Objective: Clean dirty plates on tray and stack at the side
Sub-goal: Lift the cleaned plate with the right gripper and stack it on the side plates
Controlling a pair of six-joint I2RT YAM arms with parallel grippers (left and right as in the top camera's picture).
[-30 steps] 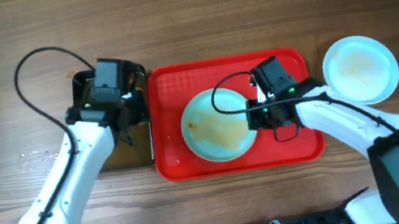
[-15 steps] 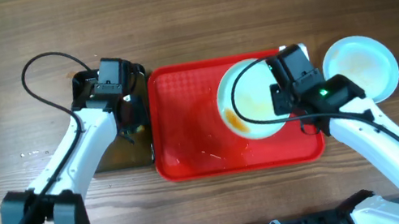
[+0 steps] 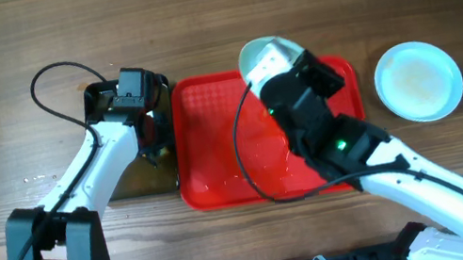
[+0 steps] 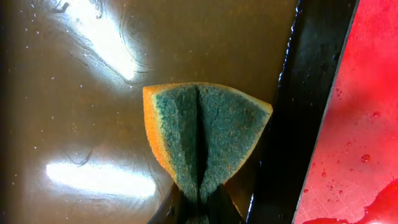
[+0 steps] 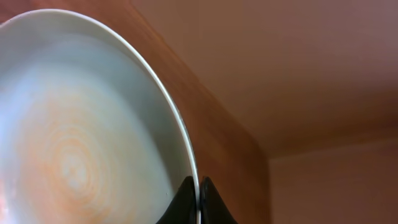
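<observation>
My right gripper (image 5: 199, 186) is shut on the rim of a white plate (image 5: 74, 137) with a faint orange smear, and holds it raised and tilted on edge; overhead the plate (image 3: 264, 55) shows above the far edge of the red tray (image 3: 216, 152). The tray holds wet streaks and no plate. A second white plate (image 3: 418, 80) lies on the table to the tray's right. My left gripper (image 4: 198, 205) is shut on a folded green and orange sponge (image 4: 205, 134) over the black tray (image 3: 102, 100).
The black tray (image 4: 74, 124) holds brownish water, and its dark rim (image 4: 298, 124) borders the red tray's wet edge (image 4: 360, 124). A black cable (image 3: 50, 76) loops over the table behind my left arm. Wooden table all round.
My right gripper lifted the plate off the tray's middle, carried it up and back, and tilted it on edge. The right arm swung over the tray. The left arm stayed over the black tray.
</observation>
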